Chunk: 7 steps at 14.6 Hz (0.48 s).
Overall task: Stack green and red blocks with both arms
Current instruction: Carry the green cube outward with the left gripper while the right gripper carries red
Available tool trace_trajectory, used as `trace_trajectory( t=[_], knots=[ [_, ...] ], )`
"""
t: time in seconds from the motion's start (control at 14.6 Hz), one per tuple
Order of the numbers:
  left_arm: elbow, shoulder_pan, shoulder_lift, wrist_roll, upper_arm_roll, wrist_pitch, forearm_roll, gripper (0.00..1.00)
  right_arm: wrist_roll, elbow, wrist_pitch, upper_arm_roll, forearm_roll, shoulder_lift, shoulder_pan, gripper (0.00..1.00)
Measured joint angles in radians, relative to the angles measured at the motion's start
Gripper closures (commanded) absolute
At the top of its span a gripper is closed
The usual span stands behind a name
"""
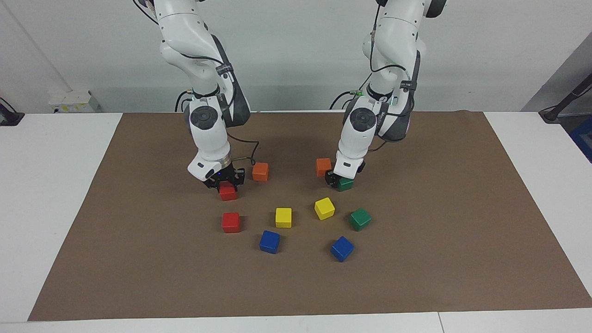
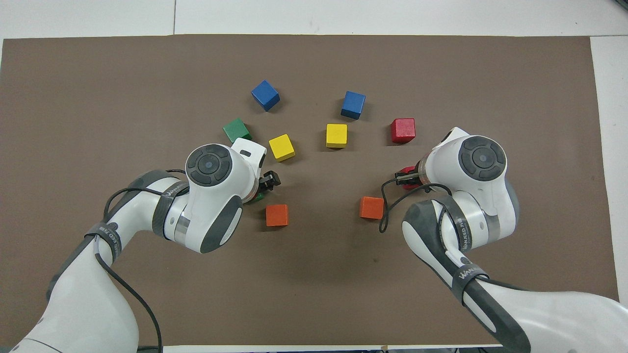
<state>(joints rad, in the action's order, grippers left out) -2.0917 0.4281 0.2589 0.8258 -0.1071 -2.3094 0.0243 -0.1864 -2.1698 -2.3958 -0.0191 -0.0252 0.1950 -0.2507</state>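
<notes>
Two red, green, orange, yellow, blue cubes each; right hand (image 1: 225,181) pinches red cube (image 1: 227,192), left hand (image 1: 341,177) closes around green cube (image 1: 345,184), beside orange cubes (image 1: 260,171).

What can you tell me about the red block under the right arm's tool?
The red block is a small, smooth, bright red cube, sitting flat on the brown mat beside an orange cube. The right tool is shut on its upper part, covering most of it from overhead. A second red block lies farther from the robots.
</notes>
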Motion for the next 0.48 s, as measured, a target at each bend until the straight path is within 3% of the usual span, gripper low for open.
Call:
trace_trajectory(
  t=[0.27, 0.48],
  knots=[
    [0.015, -0.027, -0.015, -0.016, 0.009, 0.062, -0.001, 1.0, 0.061, 0.12, 0.168, 0.004, -0.001, -0.007, 0.064, 1.0],
    [0.031, -0.14, -0.081, -0.208, 0.016, 0.181, -0.004, 1.0, 0.187, 0.162, 0.204, 0.007, 0.0, -0.018, 0.174, 1.0]
  ],
)
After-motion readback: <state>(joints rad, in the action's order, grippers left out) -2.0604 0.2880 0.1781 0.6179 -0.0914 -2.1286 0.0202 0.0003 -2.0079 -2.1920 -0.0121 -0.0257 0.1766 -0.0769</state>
